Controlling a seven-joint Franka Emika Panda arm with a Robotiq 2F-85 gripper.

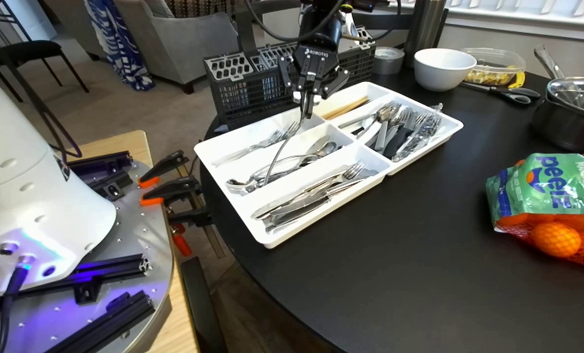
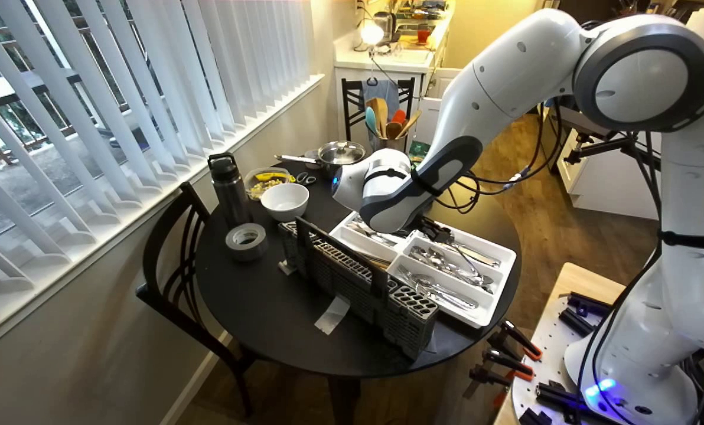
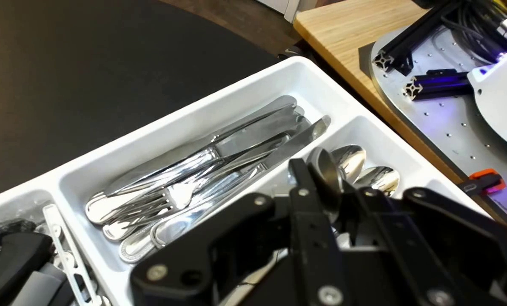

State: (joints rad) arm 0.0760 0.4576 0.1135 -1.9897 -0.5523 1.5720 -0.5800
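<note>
Inspected: my black metal two-fingered gripper (image 1: pixel 304 105) is clenched on a slender silver metal spoon (image 3: pixel 323 176), above a white plastic compartmented cutlery tray (image 1: pixel 328 208). Clock bearings are taken from my fingertips in an exterior view, twelve at its top edge. The spoon's bowl shows between my fingers in the wrist view; on the stated bearings the held piece hangs tilted, running down toward seven o'clock over the middle compartment. Whether its lower end touches the shiny silver spoons (image 3: pixel 383 176) lying there, I cannot tell.

Tray contents: silver metal forks (image 1: pixel 275 137) toward eight o'clock; long-bladed silver knives (image 3: pixel 257 134), with a fork among them, toward six; slim tan sticks (image 1: pixel 346 108) at three; a mixed heap of silver and black-handled utensils (image 1: pixel 395 127), part of it under clear plastic, between three and four.

Surroundings: a dark grey plastic lattice basket (image 1: pixel 245 95) extends from ten o'clock to past one. A grey roll of tape (image 1: pixel 388 61) sits at two, a round white bowl (image 1: pixel 444 68) between two and three, and a green-labelled orange net bag of mandarins (image 1: pixel 547 191) near four. All rest on a round black table (image 1: pixel 444 255).
</note>
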